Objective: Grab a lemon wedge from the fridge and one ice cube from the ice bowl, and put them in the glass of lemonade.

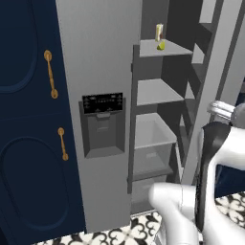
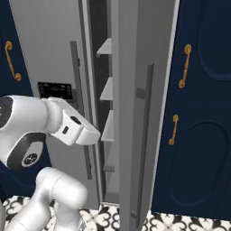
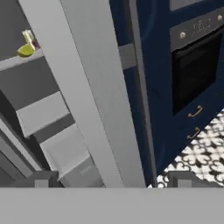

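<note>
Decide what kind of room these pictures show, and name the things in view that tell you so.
Most likely a home kitchen: a tall grey fridge standing open, with a lemon wedge on its shelf, navy cabinets, and a built-in oven.

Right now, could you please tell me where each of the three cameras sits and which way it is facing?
Left base view: behind the arm on its left, facing the open fridge; the lemon wedge lies on the top shelf; the white arm fills the lower right.
Right base view: behind the arm on its right, facing the fridge door's edge; the arm is at lower left.
Hand view: on the hand, rolled, looking past the tool at the door and an oven.
Shared: left base and hand views both show the wedge.
</note>
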